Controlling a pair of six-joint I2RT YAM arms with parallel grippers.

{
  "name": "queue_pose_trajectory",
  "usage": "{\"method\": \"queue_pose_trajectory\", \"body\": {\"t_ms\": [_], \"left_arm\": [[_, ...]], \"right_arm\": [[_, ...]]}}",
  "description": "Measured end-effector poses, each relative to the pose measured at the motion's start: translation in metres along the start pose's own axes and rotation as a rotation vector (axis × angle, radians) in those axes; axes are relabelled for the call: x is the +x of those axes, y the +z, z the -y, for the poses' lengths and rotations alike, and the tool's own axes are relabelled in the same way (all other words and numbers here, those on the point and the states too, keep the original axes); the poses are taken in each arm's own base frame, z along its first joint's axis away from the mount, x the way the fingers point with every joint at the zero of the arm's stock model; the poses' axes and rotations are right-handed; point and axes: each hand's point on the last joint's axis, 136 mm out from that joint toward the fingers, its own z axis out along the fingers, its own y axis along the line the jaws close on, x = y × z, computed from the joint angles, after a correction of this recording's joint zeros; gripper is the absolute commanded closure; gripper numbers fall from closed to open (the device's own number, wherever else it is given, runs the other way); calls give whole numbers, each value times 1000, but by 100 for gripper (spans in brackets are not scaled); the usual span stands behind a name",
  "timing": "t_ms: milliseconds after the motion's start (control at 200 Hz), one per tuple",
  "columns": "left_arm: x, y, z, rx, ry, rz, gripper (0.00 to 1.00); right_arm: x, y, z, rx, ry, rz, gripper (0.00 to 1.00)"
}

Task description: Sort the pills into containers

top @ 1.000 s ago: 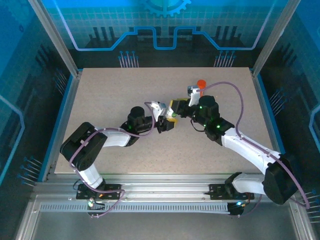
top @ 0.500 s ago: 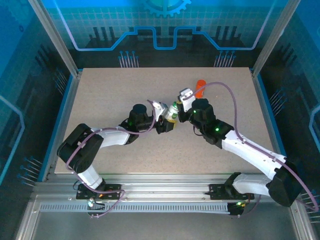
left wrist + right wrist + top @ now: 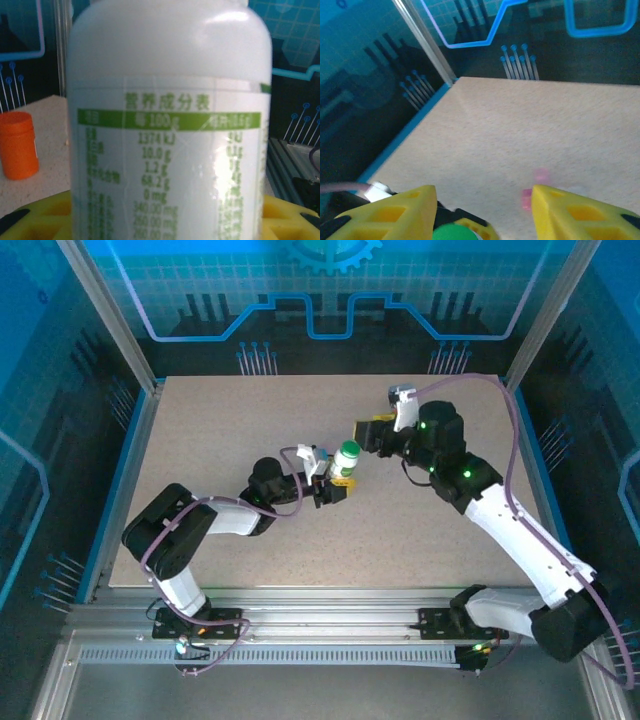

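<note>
White, with its green cap (image 3: 348, 449) uppermost, the bottle (image 3: 346, 462) is held upright in the air above the middle of the counter (image 3: 220, 430), long axis vertical. The left gripper (image 3: 338, 480) is clamping its jaws on the lower body. The right gripper (image 3: 482, 200) is hovering just beside it, jaws apart and holding nothing, the green cap lying low between them. Probably the right arm, the free one, is lining up on that cap.

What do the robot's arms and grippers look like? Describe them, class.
The left arm and right arm have white links and black joints with green lights; a lilac cable runs along each. The left gripper and right gripper have yellow fingers.
</note>
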Motion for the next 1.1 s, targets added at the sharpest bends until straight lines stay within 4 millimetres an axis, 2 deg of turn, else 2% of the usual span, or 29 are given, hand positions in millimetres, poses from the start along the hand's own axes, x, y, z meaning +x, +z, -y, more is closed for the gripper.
{"method": "queue_pose_trajectory", "body": {"t_ms": [300,670,745,881,911,996,1101], "left_arm": [[-8,-1,1,14,74,49,100],[-5,1,-6,-18,74,52,100],[-6,2,-8,-22,75,54,100],[-3,3,-11,-33,61,41,100],[-2,3,-11,-35,57,36,100],[0,3,-12,-37,53,29,100],[3,4,-11,-33,65,18,100]], "right_arm": [[26,10,-11,-105,158,-116,42],[46,23,-17,-121,162,-175,40],[52,28,-18,-122,157,-194,47],[55,34,-16,-111,140,-198,55],[55,35,-17,-110,136,-198,60],[55,36,-16,-99,120,-193,86],[45,37,-23,-119,131,-161,98]]}}
